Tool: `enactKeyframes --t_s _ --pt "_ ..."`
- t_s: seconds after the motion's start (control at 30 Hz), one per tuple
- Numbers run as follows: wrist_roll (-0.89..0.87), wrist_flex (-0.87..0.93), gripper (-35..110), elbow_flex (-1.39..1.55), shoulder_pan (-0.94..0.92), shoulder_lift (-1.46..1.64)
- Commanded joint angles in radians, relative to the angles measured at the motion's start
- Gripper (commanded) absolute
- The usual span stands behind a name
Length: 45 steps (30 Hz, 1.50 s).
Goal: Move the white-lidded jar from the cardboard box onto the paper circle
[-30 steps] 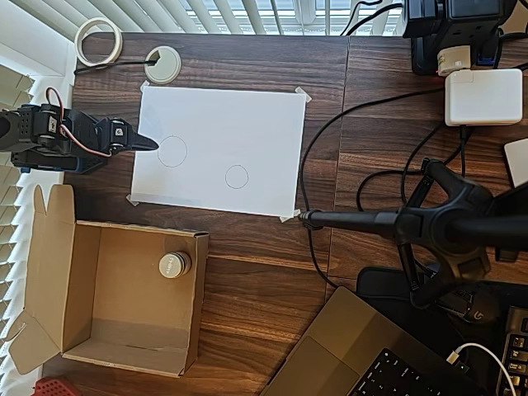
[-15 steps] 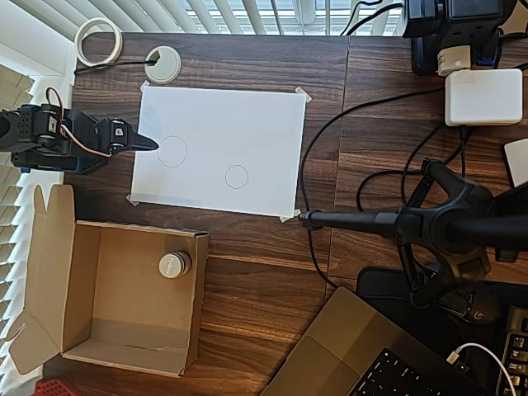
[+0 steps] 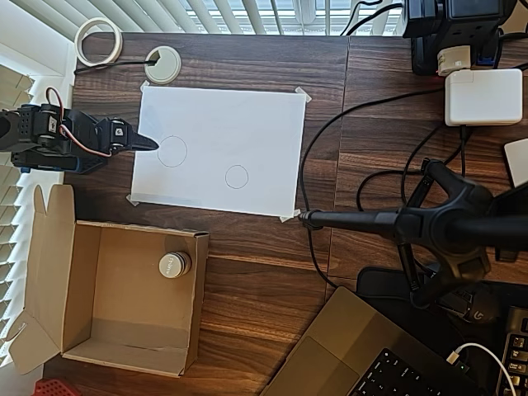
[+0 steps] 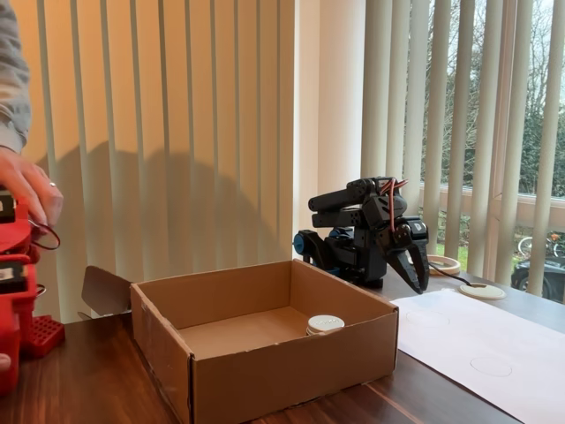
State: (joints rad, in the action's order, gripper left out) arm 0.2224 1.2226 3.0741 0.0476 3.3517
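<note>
The white-lidded jar [image 3: 174, 265] [image 4: 325, 324] stands upright inside the cardboard box [image 3: 91, 272] [image 4: 265, 371], near the box's upper right corner in the overhead view. The paper circle [image 3: 237, 176] [image 4: 491, 366] is the smaller pencil outline on the white sheet [image 3: 247, 124]. My gripper [image 3: 150, 143] [image 4: 420, 281] is shut and empty, its black tip over the sheet's left edge, just left of the larger drawn circle [image 3: 172, 151]. The arm is folded at the table's left side, well apart from the box and jar.
A tape roll [image 3: 98, 41] and a white desk grommet [image 3: 162, 64] lie at the back left. A black stand arm [image 3: 388, 221], cables, a white charger [image 3: 483, 96] and a laptop [image 3: 363, 346] fill the right side. A person's hand [image 4: 26, 181] shows at the left in the fixed view.
</note>
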Motion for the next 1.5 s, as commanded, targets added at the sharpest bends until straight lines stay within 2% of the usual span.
enactKeyframes --t_s 0.0,0.07,0.17,0.23,0.3,0.33,0.47,0.7,0.93,1.23,1.47 --pt "0.120 0.002 0 -0.023 0.095 0.063" --pt "0.196 -0.025 0 -0.011 0.091 0.063" --pt "0.149 -0.037 2 -0.009 0.031 0.063" --pt "0.288 -0.040 9 0.000 -0.012 0.063" --pt "0.545 -0.044 20 0.029 -0.021 0.063" --pt "0.594 -0.044 22 0.035 -0.017 0.063" --pt "0.508 -0.049 22 0.000 -0.064 0.046" --pt "0.359 -0.064 24 -0.225 -0.104 -0.130" --pt "0.390 -0.037 28 -0.565 -0.207 -0.445" --pt "0.649 -0.025 28 -0.871 -0.436 -0.703" --pt "0.982 -0.097 29 -0.919 -0.650 -0.792"
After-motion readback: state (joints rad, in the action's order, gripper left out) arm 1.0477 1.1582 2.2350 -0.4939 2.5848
